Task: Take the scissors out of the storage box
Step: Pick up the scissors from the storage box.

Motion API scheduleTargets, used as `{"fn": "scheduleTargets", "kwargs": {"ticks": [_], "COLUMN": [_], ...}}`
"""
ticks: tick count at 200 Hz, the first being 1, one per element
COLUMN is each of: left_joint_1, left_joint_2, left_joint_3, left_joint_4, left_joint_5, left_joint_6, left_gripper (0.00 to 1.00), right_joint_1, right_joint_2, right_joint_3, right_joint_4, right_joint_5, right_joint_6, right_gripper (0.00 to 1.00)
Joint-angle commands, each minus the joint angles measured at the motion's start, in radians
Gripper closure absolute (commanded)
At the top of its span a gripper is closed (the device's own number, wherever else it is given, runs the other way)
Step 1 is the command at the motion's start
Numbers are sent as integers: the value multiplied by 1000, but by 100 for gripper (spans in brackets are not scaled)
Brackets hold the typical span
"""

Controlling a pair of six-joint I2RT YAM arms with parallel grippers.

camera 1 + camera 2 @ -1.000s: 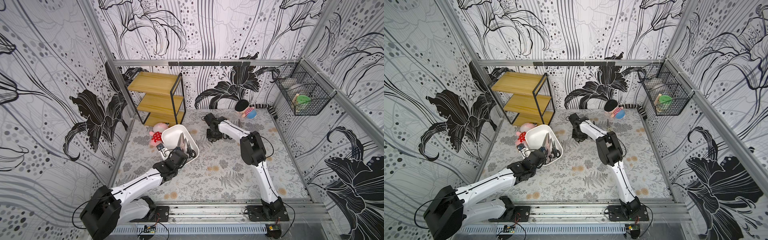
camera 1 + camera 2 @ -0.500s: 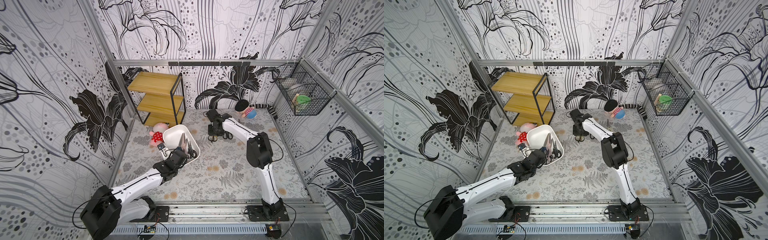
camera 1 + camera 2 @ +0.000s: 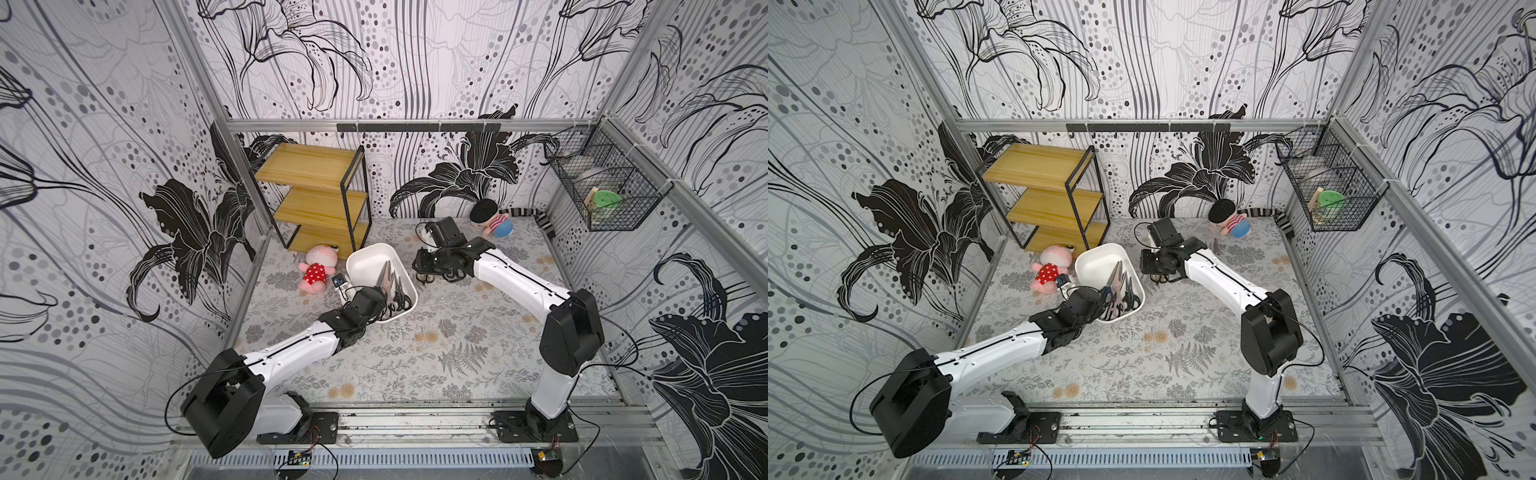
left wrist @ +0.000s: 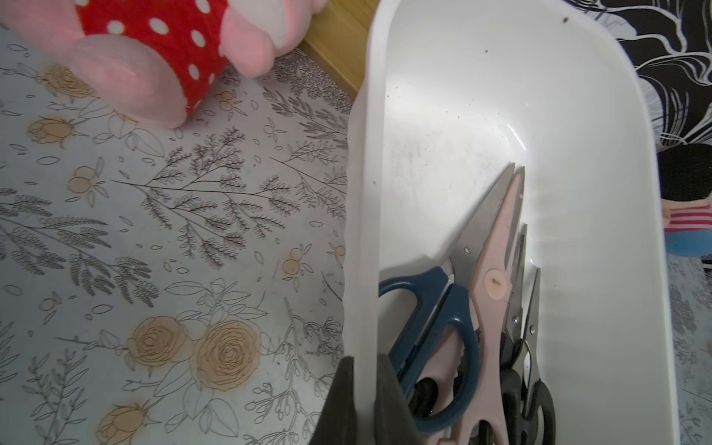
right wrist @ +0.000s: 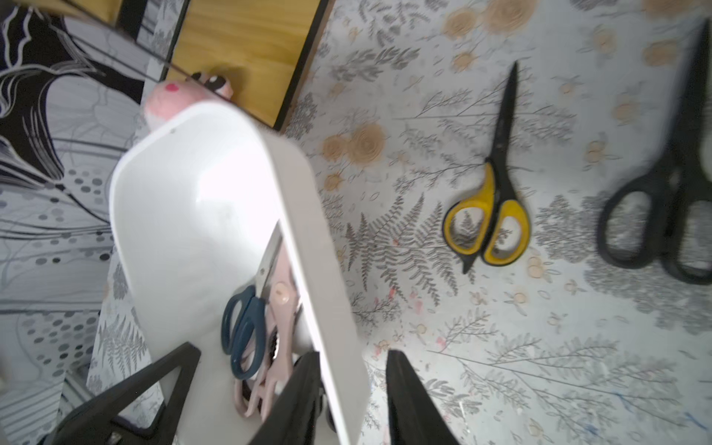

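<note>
**Scissors clear-out under way:** The left tool [image 4: 363,362] is clamped shut across one long wall of the white storage box [image 3: 368,264], one finger inside and one outside, steadying the tub. Directly ahead of it, at least four pairs of scissors [image 4: 497,293] lie packed side by side in the end of the box nearest the tool, blades pointing away. A dark-blue-handled pair [image 4: 456,304] sits hard against the gripped wall, a pinkish pair [image 4: 501,231] lies beside it, and black-handled pairs [image 4: 510,385] are furthest from that wall.

The right tool [image 5: 352,356] hangs just beside the opposite wall, its jaws partly apart and empty. That wall shows in the gap between its fingers, though whether the tool straddles it cannot be told. Off to the right tool's side, clear of the box, a yellow-handled pair [image 5: 495,169] and a black pair [image 5: 674,181] lie on the floral-print table [image 3: 415,361].

The job looks roughly half done, and the step in hand appears to be the right tool's reach for another pair. Done well, it would clear the rim first, then drop onto the black handles nearest it. Pinching a single pair at the pivot should leave the neighbours undisturbed. The pile is tight, so a straight lift matters, as does a firm left clamp to stop the tub sliding or tipping.
</note>
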Motion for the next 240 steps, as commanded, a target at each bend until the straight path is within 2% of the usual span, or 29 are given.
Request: {"fn": "scheduleTargets", "kwargs": {"ticks": [1, 51, 150, 240], "left_joint_1": [7, 6, -49, -72], "left_joint_2": [22, 69, 80, 63], "left_joint_3": [67, 116, 170, 165], "left_joint_4": [126, 106, 78, 73], "left_joint_5": [49, 53, -81, -147], "left_joint_6": [23, 11, -40, -55], "left_gripper": [100, 100, 100, 100], "right_joint_1": [47, 109, 145, 148], "right_joint_2": [9, 63, 157, 237], "right_joint_3": [-18, -12, 48, 145], "right_joint_4": [28, 27, -8, -153], "right_joint_5": [-47, -43, -9, 134], "right_joint_6": [-23, 12, 67, 104], "right_gripper": [67, 68, 67, 75]}}
